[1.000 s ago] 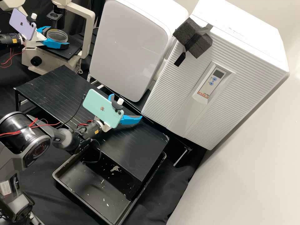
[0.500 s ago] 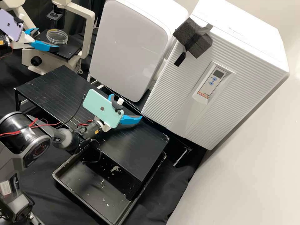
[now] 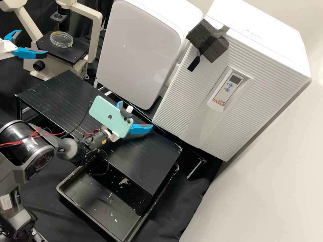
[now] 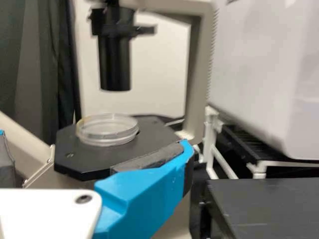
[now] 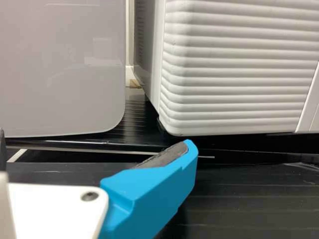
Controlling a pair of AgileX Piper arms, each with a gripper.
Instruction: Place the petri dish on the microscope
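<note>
Petri dish [image 3: 61, 39], clear and round, seen lying flat on the black stage [image 3: 75, 53] of the microscope [image 3: 54, 64], below a black condenser column [image 4: 114, 64]. Left gripper [image 3: 33, 43] noted near the stage, its two blue fingers spread apart, nothing held; dish untouched by it. Right gripper [image 3: 136, 114] found over the black ribbed table [image 3: 64, 97], well apart from the dish; fingers parted there too, nothing gripped. A mint-green phone [image 3: 107, 116] is mounted on the right arm.

Surroundings: smooth-fronted white cabinet [image 3: 138, 50] and ribbed white cabinet [image 3: 262, 74] placed side by side; dark foam block [image 3: 208, 40] fixed to the latter. Black tray [image 3: 64, 193] set partly under the table, pale flecks scattered within.
</note>
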